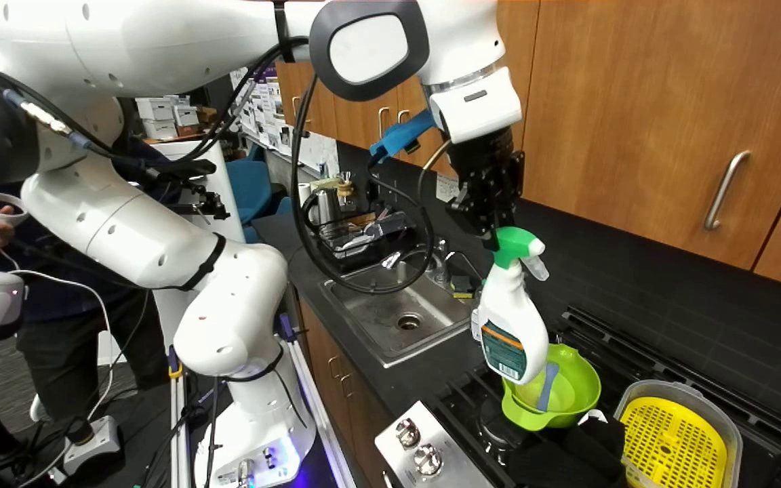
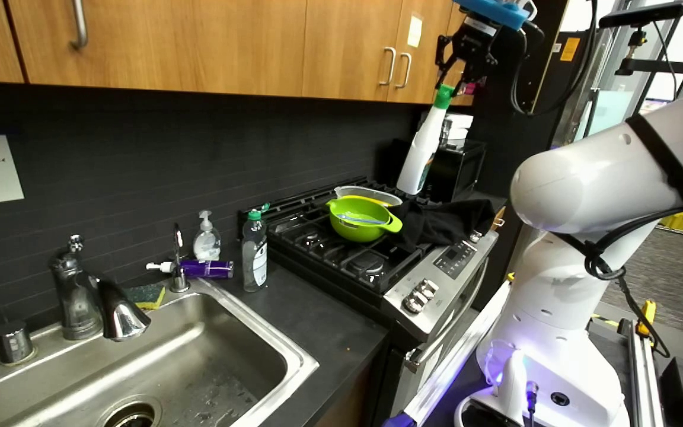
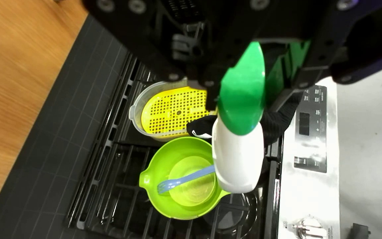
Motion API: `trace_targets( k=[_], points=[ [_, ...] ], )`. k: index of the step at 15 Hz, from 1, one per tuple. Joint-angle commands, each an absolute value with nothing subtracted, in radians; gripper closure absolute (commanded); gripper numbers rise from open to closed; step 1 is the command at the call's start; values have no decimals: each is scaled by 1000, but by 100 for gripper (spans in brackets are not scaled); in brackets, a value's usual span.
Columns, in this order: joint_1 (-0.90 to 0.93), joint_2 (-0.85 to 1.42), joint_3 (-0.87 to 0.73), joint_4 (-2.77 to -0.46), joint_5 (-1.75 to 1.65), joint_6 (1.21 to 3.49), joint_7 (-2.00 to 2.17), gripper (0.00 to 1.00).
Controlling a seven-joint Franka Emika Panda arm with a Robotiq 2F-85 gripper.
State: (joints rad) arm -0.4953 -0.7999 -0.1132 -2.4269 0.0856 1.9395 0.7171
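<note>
My jaws pinch the bottle (image 1: 516,329) by its green head (image 3: 240,106). It hangs tilted above the stove (image 3: 307,192), between the bench (image 2: 312,308)'s wall edge and front edge. Bowl (image 2: 356,233), fork (image 3: 184,180) inside, sits lower; tub (image 3: 138,111) just beside it.

claw (image 2: 449,88): black, fingers (image 3: 307,76) of jointed links, silvery round screws (image 3: 137,6) across its body. just beside it, a bright blue bracket (image 1: 405,132). directly above the claw: white wrist section (image 1: 475,115) marked by a thin dark slot (image 1: 475,95), then a metal ring (image 1: 464,80). farther from the claw i see arm links (image 1: 153,47), glossy white, rounded, dotted with screw recesses (image 1: 114,78); a joint cap (image 1: 369,49), dark grey rim, white oval face. black cable (image 1: 377,291) looping near the claw; black straps (image 2: 658,151) round the links. well below: white base (image 1: 241,437), glowing blue-violet.
</note>
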Motion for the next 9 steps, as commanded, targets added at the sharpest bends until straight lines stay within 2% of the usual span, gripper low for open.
trace_targets(
  k=[1,7,8,9],
  points=[
    [-480,-800,-122,-2423,77,1936,724,61],
    [-478,-803,-121,-2423,77,1934,724,61],
    [-478,-803,-121,-2423,77,1934,724,86],
    [-478,-798,-107,-2427,72,1938,733,86]
  ],
)
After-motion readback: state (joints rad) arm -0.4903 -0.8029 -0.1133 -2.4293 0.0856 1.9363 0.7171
